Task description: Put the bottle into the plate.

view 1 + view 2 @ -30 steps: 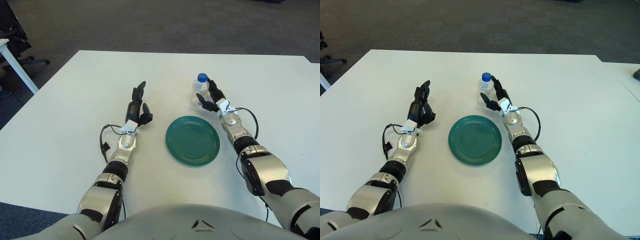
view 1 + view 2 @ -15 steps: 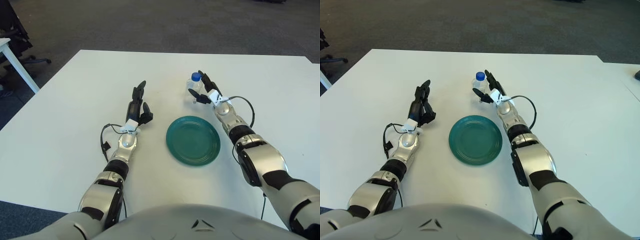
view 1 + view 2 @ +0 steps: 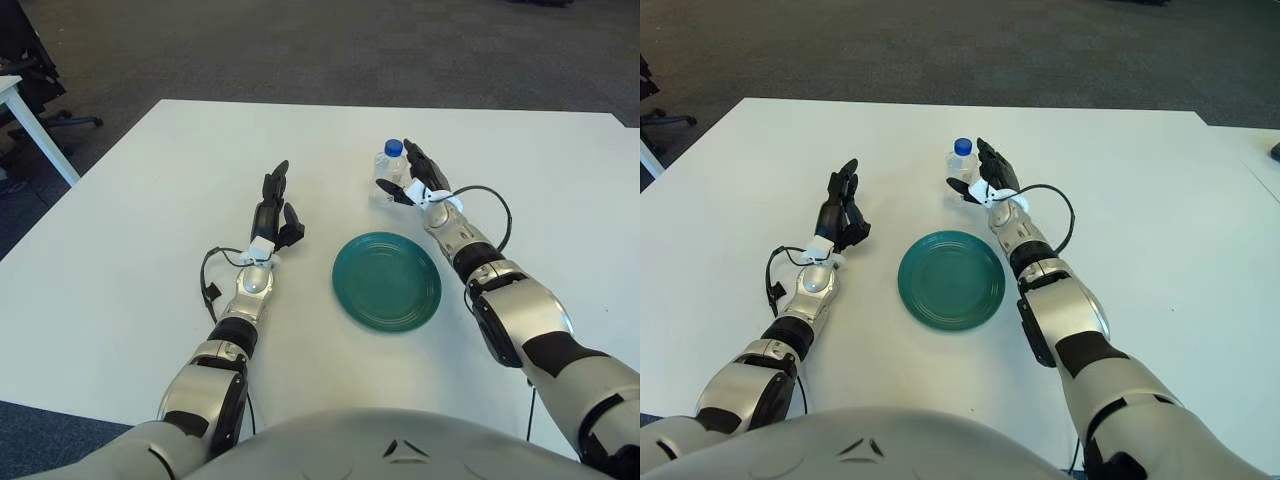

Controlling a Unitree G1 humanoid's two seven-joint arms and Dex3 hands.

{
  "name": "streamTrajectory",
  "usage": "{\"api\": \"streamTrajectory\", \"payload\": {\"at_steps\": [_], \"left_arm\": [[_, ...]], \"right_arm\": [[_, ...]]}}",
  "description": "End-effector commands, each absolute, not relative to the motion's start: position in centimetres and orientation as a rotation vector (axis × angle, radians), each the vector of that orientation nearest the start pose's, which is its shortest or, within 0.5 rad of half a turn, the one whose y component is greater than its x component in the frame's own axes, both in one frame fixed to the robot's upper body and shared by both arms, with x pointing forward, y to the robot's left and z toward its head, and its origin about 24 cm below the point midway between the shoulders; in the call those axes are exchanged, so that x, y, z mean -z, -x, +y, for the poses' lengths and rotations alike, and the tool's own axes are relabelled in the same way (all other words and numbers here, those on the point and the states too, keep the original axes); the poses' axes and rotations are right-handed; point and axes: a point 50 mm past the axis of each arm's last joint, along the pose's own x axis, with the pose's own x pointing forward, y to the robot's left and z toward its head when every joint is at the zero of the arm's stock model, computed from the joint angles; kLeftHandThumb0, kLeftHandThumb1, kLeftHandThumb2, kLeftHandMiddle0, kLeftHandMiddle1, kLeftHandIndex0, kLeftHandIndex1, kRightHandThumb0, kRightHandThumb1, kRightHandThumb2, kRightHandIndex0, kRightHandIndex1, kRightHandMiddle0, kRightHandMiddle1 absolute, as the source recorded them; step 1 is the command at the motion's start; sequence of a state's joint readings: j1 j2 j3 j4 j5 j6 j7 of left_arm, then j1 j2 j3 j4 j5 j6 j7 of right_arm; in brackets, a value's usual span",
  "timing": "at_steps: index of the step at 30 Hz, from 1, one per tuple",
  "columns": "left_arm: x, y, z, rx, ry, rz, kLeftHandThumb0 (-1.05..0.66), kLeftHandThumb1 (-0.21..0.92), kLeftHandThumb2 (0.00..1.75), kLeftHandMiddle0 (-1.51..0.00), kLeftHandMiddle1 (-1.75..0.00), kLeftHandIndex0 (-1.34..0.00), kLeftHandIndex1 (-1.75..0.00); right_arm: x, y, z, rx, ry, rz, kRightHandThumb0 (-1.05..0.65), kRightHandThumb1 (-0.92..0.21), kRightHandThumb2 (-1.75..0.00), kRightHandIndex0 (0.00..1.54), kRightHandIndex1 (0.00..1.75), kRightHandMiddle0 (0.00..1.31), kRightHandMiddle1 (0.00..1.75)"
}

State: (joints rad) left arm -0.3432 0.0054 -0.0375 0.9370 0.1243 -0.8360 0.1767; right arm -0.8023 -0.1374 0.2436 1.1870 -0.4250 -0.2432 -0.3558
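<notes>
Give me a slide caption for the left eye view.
Right hand open beside upright bottle beyond green plate; left hand idle.

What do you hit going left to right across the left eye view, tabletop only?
Left hand, fingers extended and holding nothing → round dark green plate → small clear plastic bottle with a blue cap → right hand, fingers open beside the bottle. All of it is over the white table.

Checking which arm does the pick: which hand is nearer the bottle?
Right. The right hand is right beside the bottle, fingers open. The left hand shows well left of it, also left of the plate.
</notes>
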Motion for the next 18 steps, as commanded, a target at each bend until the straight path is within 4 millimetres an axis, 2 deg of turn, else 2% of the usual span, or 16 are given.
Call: {"api": "streamTrajectory", "payload": {"at_steps": [1, 3, 4, 5, 6, 9, 11, 12, 15, 18], "left_arm": [[6.3, -22.1, 11.3, 0.015, -0.039, 0.037, -1.05, 0.92, 1.14, -0.23, -0.01, 0.00, -0.44], [6.3, -22.1, 11.2, 0.016, -0.035, 0.034, -1.05, 0.92, 1.14, -0.23, -0.01, 0.00, -0.45], [6.3, -22.1, 11.2, 0.016, -0.029, 0.032, -1.05, 0.92, 1.14, -0.23, -0.01, 0.00, -0.45], [6.2, -22.1, 11.2, 0.015, -0.024, 0.030, -1.05, 0.92, 1.13, -0.23, -0.01, 0.00, -0.46], [6.2, -22.1, 11.2, 0.014, -0.017, 0.028, -1.05, 0.92, 1.13, -0.23, -0.01, 0.00, -0.46], [6.2, -22.2, 11.2, 0.012, -0.008, 0.027, -1.04, 0.92, 1.13, -0.24, -0.01, 0.00, -0.47], [6.2, -22.2, 11.2, 0.004, 0.004, 0.029, -1.04, 0.92, 1.12, -0.24, -0.01, 0.00, -0.47], [6.2, -22.2, 11.2, -0.001, 0.013, 0.030, -1.03, 0.92, 1.12, -0.24, -0.01, 0.00, -0.47], [6.2, -22.3, 11.1, -0.024, 0.034, 0.036, -1.02, 0.92, 1.10, -0.24, -0.01, 0.00, -0.47], [6.1, -22.3, 11.1, -0.045, 0.035, 0.032, -1.03, 0.92, 1.10, -0.25, -0.02, 0.00, -0.48]], "right_arm": [[-5.4, -37.5, -12.6, 0.008, 0.793, -0.048, -1.04, -0.92, -0.26, 0.19, 0.52, 0.00, 1.15], [-5.5, -37.5, -12.7, 0.017, 0.786, -0.050, -1.02, -0.92, -0.22, 0.12, 0.78, 0.00, 1.36], [-5.6, -37.5, -12.8, 0.032, 0.780, -0.060, -1.02, -0.92, -0.22, 0.11, 0.83, 0.00, 1.40], [-5.6, -37.5, -12.9, 0.043, 0.776, -0.067, -0.96, -0.91, -0.19, 0.17, 1.11, 0.08, 1.53], [-5.7, -37.4, -13.0, 0.055, 0.770, -0.083, -0.92, -0.90, -0.17, 0.20, 1.30, 0.12, 1.60], [-5.8, -37.4, -13.2, 0.068, 0.762, -0.103, -0.81, -0.86, -0.13, 0.47, 1.60, 0.31, 1.70], [-5.8, -37.3, -13.2, 0.075, 0.742, -0.111, -0.79, -0.85, -0.12, 0.53, 1.67, 0.35, 1.72], [-5.9, -37.3, -13.3, 0.080, 0.727, -0.118, -0.75, -0.83, -0.11, 0.64, 1.70, 0.42, 1.73], [-5.9, -37.3, -13.5, 0.099, 0.656, -0.117, -0.67, -0.80, -0.09, 0.83, 1.73, 0.54, 1.74], [-6.0, -37.3, -13.7, 0.108, 0.574, -0.105, -0.63, -0.79, -0.09, 0.95, 1.74, 0.61, 1.74]]}}
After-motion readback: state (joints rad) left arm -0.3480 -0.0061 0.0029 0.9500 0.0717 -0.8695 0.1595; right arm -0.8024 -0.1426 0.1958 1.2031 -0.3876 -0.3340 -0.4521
